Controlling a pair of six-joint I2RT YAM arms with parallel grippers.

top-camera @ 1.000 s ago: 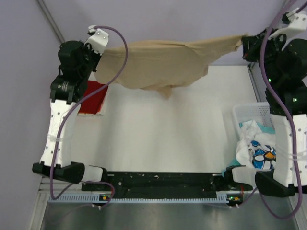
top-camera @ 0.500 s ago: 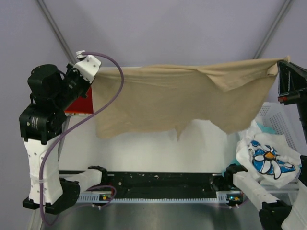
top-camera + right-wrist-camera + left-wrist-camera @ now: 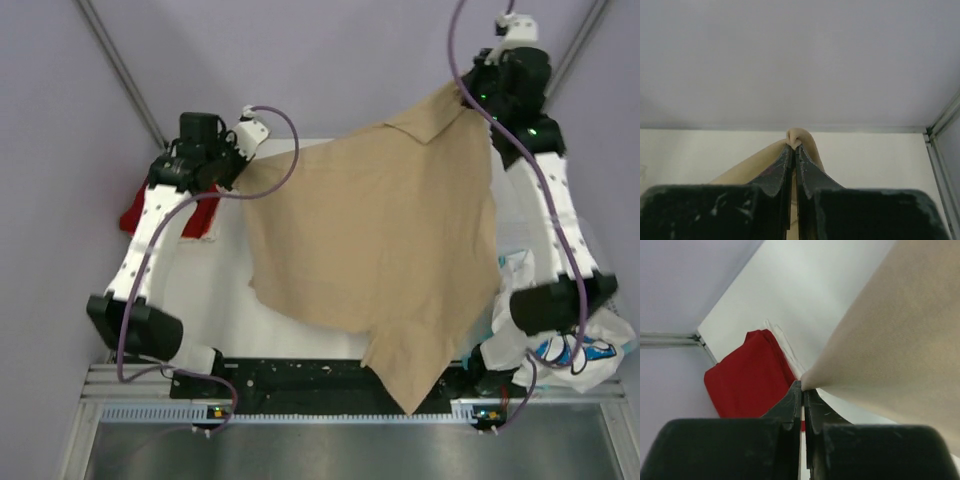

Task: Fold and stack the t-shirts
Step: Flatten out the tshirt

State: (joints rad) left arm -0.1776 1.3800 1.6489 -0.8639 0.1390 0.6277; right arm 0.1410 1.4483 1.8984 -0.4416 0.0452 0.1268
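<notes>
The tan t-shirt [image 3: 385, 240] hangs spread between both grippers above the white table [image 3: 215, 290], its lower point reaching the near edge. My left gripper [image 3: 243, 170] is shut on its left corner, which shows as a tan edge [image 3: 880, 335] in the left wrist view at the closed tips [image 3: 802, 386]. My right gripper [image 3: 468, 95] is shut on the shirt's top right corner, high at the back; a tan fold [image 3: 798, 136] sticks out of the closed tips [image 3: 794, 147]. A folded red t-shirt [image 3: 140, 205] lies at the far left, seen also in the left wrist view [image 3: 747, 377].
A white mesh basket [image 3: 515, 250] with white and teal printed shirts [image 3: 565, 345] stands at the right, behind my right arm. White cloth [image 3: 785, 347] lies under the red shirt. Metal frame posts [image 3: 120, 70] rise at the back corners.
Both arms swung the tan shirt forward and down: the left gripper moved right and lower, the right gripper moved left and lower. The shirt now drapes over the table's middle toward the near edge.
</notes>
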